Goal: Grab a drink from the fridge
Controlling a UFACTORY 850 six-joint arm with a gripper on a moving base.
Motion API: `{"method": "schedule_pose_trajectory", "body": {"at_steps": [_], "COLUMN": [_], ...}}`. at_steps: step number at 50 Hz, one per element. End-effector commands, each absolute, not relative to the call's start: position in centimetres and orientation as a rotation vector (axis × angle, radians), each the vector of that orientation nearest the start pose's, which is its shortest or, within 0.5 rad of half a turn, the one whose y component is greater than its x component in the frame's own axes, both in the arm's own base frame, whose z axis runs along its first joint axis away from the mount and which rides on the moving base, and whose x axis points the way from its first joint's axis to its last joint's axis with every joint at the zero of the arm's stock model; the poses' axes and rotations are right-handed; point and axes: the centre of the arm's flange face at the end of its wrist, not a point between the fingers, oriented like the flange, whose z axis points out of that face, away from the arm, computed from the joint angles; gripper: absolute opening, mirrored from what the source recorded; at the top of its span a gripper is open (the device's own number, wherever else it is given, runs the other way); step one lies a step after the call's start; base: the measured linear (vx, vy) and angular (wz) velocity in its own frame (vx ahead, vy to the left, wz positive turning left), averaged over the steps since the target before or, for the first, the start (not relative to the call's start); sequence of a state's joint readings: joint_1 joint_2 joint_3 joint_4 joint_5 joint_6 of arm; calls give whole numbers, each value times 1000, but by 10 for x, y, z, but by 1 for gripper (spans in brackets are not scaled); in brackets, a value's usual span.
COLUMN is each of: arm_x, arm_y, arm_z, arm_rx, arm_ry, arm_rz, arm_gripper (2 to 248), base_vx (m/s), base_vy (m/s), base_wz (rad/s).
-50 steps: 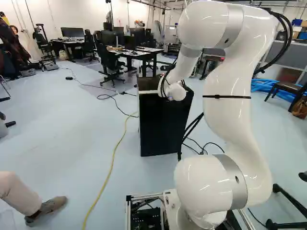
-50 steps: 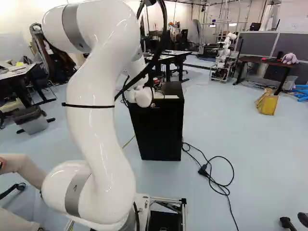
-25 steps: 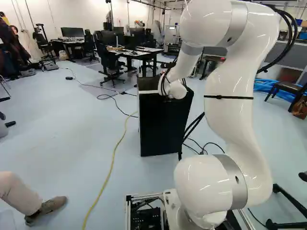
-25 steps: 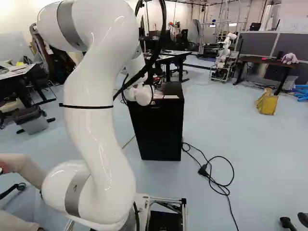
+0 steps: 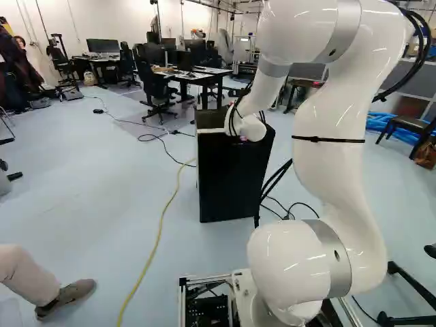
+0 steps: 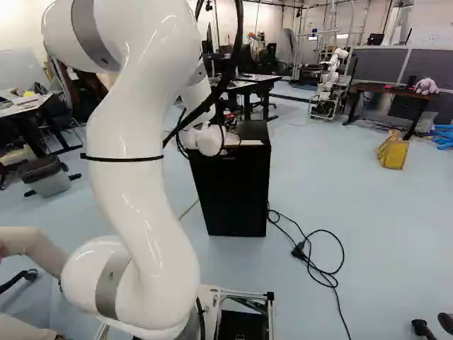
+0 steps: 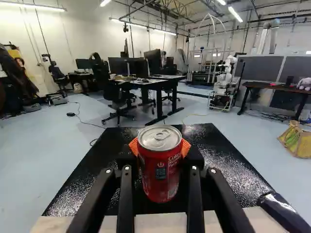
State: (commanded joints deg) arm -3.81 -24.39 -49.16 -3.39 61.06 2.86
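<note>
Can [image 7: 160, 174], red with a silvery lid and ring tab, sits upright in the gripper [image 6: 230, 126] over the top of the black fridge [image 5: 235, 180]. In the wrist view both fingers of the gripper [image 7: 160, 153] are clamped on it from two sides, orange pads [image 7: 185, 147] against its wall. It shows midway between the left and right edges of the fridge top, its base closer to the near edge than to the far one — whether that base touches the surface I can't tell. Along the near edge runs a pale strip [image 7: 154, 223], and a dark glossy piece [image 7: 282, 211] lies at the near right corner. Past the far edge, well apart, are a desk [image 7: 160, 86] and an office chair [image 7: 118, 99], with another robot [image 7: 225, 77] farther right and a yellow bag [image 7: 299, 141] on the floor. A yellow cable [image 5: 162, 216] runs across the floor in the left base view; in the right base view a black cable with a plug [image 6: 299, 250] lies loosely looped beside the fridge.
</note>
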Motion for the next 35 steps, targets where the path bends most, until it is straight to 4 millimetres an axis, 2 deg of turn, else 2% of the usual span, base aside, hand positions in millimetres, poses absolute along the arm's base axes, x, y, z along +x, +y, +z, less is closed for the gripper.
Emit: {"method": "schedule_pose_trajectory", "body": {"at_steps": [17,35], "arm_x": [536,491], "arm_y": [-28,-21], "arm_z": [395,401], "arm_rx": [-2325,-2368], "arm_ry": [42,36], "arm_rz": [-2103,-2056], "arm_gripper": [98,98], "base_vx": [0,0], "base_vy": [0,0], "base_wz": [0,0]}}
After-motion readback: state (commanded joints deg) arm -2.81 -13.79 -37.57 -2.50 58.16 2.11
